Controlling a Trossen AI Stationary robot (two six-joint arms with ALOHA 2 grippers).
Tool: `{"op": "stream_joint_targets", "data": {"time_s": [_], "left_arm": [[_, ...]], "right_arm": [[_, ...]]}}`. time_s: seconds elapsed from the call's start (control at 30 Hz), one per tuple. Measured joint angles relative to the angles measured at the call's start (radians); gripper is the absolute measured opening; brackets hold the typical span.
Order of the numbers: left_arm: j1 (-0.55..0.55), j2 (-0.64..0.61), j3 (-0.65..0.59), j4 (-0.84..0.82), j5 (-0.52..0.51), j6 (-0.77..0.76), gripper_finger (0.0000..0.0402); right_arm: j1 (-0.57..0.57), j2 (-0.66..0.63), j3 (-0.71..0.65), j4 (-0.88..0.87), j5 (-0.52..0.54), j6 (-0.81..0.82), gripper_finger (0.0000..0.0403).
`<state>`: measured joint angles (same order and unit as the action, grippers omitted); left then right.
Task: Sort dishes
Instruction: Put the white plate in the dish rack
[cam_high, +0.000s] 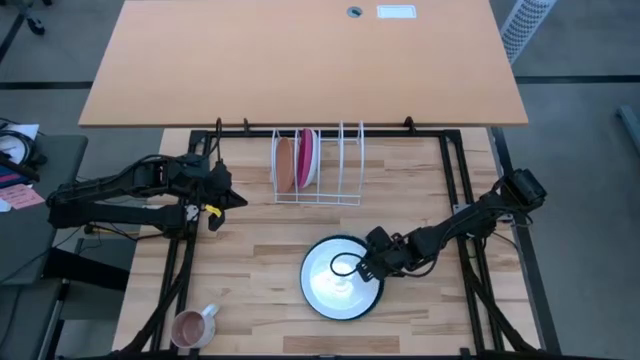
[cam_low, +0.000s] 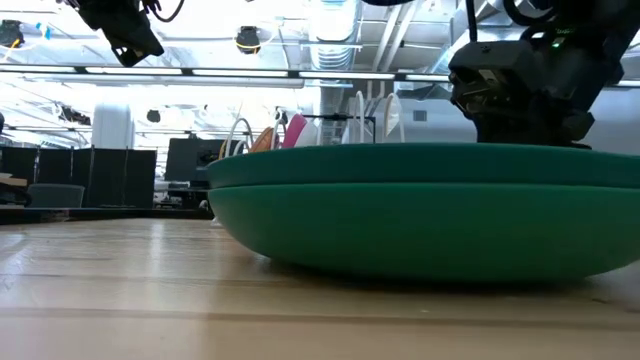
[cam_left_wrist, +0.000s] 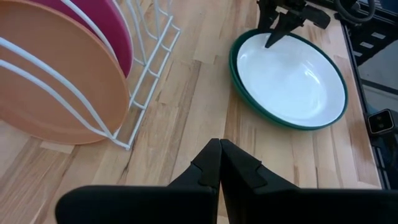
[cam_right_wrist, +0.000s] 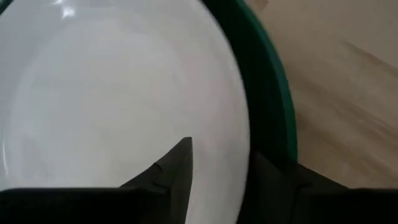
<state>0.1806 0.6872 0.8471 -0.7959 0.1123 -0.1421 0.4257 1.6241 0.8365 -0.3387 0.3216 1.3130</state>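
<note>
Your right gripper (cam_high: 362, 268) sits low centre of the high view, at the right rim of the white plate (cam_high: 335, 280), which is stacked in the dark green plate (cam_high: 371, 299). One finger (cam_right_wrist: 177, 171) is over the white surface and the other is outside the rim, jaws partly apart around the edge; can't tell if it's gripped. The orange-brown plate (cam_high: 285, 164) and the magenta pink plate (cam_high: 307, 157) stand upright in the wire rack (cam_high: 340, 160), upper centre. Your left gripper (cam_high: 236, 199) waits left of the rack, jaws closed and empty. A pink mug (cam_high: 192, 326) is at lower left.
</note>
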Motion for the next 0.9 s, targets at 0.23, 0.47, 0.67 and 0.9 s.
{"op": "stream_joint_targets", "data": {"time_s": [0.23, 0.47, 0.67, 0.9], "left_arm": [[0.000, 0.000, 0.000, 0.000, -0.005, 0.017, 0.0001], [0.000, 0.000, 0.000, 0.000, -0.006, 0.056, 0.0001], [0.000, 0.000, 0.000, 0.000, -0.007, 0.060, 0.0001], [0.000, 0.000, 0.000, 0.000, -0.010, 0.060, 0.0001]], "right_arm": [[-0.004, 0.002, -0.003, 0.013, 0.000, -0.012, 0.0096], [-0.003, 0.001, 0.000, 0.047, 0.046, -0.029, 0.0015], [-0.003, 0.001, 0.001, 0.063, 0.095, -0.062, 0.0012], [-0.009, -0.013, 0.000, 0.058, 0.108, -0.099, 0.0012]]}}
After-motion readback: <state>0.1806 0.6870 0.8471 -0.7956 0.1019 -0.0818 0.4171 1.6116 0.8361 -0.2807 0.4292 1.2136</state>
